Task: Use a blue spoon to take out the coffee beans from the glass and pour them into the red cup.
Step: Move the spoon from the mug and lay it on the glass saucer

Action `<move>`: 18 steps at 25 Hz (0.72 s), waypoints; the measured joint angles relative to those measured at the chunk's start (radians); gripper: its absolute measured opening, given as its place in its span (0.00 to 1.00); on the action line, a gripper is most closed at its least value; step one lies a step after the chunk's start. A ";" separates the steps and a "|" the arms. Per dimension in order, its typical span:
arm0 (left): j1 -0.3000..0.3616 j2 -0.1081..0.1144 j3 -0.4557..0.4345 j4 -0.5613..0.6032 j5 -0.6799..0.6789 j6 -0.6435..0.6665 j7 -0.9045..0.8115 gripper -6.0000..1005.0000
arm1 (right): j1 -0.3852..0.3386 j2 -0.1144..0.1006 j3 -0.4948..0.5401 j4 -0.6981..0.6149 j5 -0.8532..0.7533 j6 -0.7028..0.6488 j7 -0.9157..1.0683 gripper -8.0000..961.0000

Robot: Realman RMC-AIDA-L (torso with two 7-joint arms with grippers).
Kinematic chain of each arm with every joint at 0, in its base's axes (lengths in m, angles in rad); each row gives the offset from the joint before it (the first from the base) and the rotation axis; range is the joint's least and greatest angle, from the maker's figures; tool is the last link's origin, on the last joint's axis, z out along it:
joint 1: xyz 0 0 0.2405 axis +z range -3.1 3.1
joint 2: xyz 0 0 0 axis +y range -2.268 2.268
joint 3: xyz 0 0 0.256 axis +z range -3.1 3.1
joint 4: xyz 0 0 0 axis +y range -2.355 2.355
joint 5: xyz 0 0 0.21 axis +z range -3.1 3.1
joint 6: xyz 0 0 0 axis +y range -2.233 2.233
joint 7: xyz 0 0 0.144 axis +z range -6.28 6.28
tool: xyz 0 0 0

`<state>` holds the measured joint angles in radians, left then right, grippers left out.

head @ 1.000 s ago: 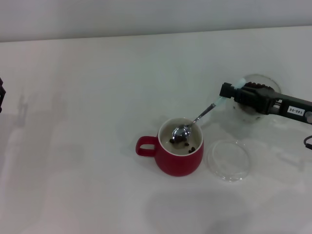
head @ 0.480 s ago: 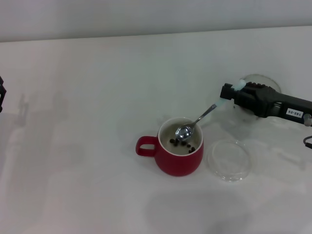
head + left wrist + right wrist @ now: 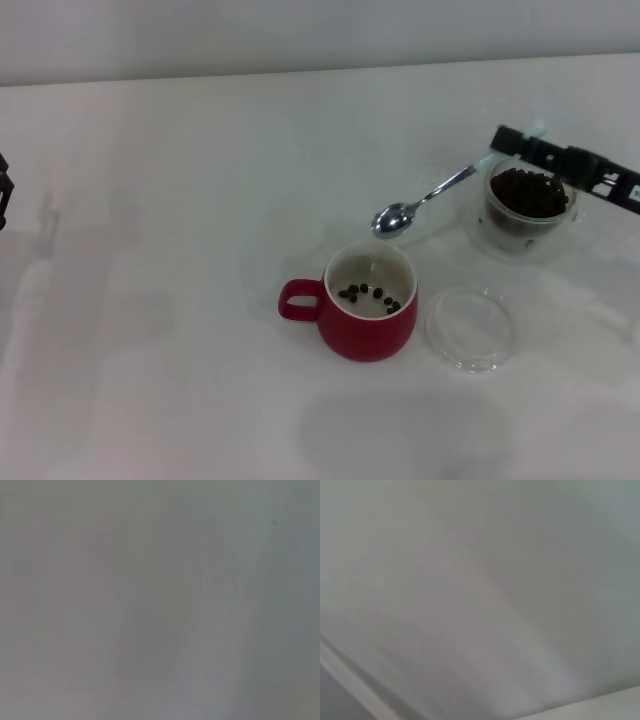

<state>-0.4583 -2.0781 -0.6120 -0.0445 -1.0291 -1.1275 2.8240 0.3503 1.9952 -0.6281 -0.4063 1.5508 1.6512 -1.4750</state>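
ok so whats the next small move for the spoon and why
Probably swing the blue spoon back to the glass and dip in. Held by the right gripper, its bowl looks empty beyond the red cup, which holds few coffee beans; the glass has plenty.

Right gripper (image 3: 508,140): black, flat and elongated housing with squared edges.
Right gripper finish: matte black; stepped profile with small notches along the upper edge.
Right gripper marking: small white label patch near the frame edge; text not legible.
Right gripper tip: pale light-blue spoon handle held in the black tip.
Left arm (image 3: 4,190): only a small black angular part shows at the frame edge.
Left arm surface: dark, no markings discernible.
Wrist views: show no part of the robot's body.
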 joint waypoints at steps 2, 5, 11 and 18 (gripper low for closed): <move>-0.002 0.001 0.000 0.000 -0.001 0.002 0.000 0.56 | -0.009 -0.008 0.010 0.001 0.007 0.001 0.018 0.16; -0.010 0.001 0.000 0.000 -0.002 0.009 0.000 0.56 | -0.030 -0.024 0.036 0.002 0.018 0.013 0.034 0.16; -0.014 0.003 0.000 0.000 -0.003 0.011 0.000 0.56 | -0.094 -0.059 0.083 0.002 0.022 0.030 0.046 0.16; -0.040 0.000 0.000 -0.004 0.001 0.011 0.000 0.56 | -0.139 -0.058 0.077 0.002 0.012 0.030 0.014 0.16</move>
<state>-0.4981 -2.0779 -0.6121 -0.0482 -1.0283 -1.1166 2.8240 0.2114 1.9376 -0.5512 -0.4039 1.5631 1.6808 -1.4614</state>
